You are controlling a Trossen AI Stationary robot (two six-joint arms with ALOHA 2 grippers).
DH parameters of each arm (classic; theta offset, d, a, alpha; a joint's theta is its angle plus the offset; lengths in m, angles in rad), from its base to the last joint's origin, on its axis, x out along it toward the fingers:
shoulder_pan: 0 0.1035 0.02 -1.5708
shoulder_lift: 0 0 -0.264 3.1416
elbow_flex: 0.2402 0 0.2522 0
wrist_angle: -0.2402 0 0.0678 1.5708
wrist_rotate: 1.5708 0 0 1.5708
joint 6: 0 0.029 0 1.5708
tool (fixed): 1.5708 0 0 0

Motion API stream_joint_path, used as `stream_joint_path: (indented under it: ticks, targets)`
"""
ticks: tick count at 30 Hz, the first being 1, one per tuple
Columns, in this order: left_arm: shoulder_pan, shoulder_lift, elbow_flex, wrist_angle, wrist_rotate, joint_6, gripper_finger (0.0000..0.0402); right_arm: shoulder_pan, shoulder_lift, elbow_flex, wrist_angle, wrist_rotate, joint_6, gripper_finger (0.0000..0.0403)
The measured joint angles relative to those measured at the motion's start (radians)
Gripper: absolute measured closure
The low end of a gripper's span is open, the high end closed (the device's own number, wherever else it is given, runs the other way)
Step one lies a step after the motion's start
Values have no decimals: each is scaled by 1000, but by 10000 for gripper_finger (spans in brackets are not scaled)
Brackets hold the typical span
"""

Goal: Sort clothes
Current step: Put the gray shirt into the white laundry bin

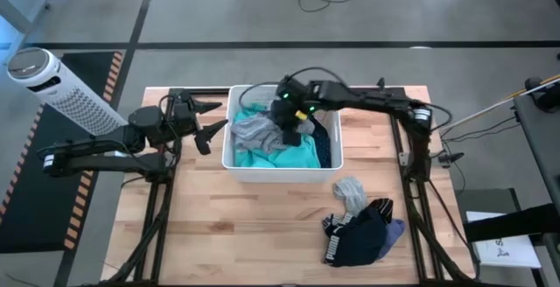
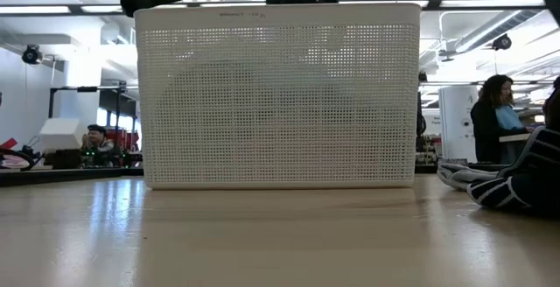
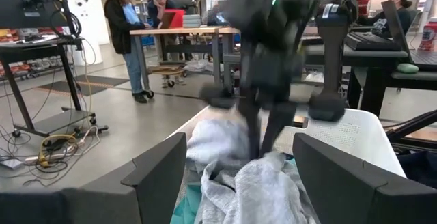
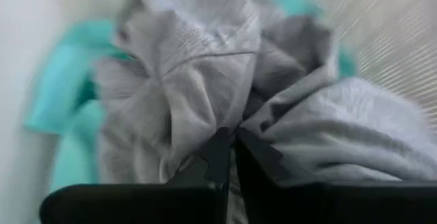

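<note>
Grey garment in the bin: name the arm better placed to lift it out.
Right. Its claw is shut down among the grey garment's folds inside the bin; the left claw hangs open outside the bin's wall.

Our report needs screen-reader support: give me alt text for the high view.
The right end effector is shut on grey fabric inside a white bin holding teal fabric. The left end effector waits open beside it; dark clothes lie on the table.
</note>
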Motion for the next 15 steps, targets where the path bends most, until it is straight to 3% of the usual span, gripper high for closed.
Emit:
stream_joint_path:
  ticks: [6,15]
  targets:
    - [0,0,0,0,0,-2,143,21,142,-1,16,-1,37,394]
    - [0,0,0,-5,0,-2,143,36,258,5,33,-5,70,402]
